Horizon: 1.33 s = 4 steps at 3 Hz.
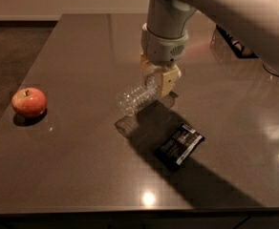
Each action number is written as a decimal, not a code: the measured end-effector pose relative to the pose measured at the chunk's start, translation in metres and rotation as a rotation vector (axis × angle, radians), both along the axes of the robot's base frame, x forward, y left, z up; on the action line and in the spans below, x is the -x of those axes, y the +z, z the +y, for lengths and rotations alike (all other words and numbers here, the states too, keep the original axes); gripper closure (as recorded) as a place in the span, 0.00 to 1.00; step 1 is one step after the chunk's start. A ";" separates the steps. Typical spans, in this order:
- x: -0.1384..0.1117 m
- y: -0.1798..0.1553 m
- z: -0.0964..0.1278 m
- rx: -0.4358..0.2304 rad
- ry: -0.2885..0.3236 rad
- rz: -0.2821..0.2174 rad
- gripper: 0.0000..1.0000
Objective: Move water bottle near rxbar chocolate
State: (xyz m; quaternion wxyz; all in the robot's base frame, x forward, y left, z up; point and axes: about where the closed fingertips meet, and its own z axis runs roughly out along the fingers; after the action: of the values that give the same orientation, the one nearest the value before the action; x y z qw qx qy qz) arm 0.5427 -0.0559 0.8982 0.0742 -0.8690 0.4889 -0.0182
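Note:
The water bottle is a clear ribbed plastic bottle, held on its side above the dark table, its base pointing to the lower left. My gripper is shut on the bottle's neck end, which the fingers hide. The rxbar chocolate is a flat bar in a black wrapper, lying on the table below and to the right of the bottle, a short way apart from it.
A red apple sits near the table's left edge. A clear glassy object stands at the far right behind the arm. The table's front edge runs along the bottom of the view.

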 end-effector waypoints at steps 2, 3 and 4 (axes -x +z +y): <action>0.040 -0.019 -0.039 0.088 -0.012 0.055 0.61; 0.049 -0.028 -0.049 0.104 -0.021 0.087 0.37; 0.050 -0.035 -0.055 0.082 -0.028 0.121 0.14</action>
State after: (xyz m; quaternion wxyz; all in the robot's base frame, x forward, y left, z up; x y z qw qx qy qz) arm 0.4925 -0.1107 0.8632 0.0087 -0.8638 0.5036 0.0133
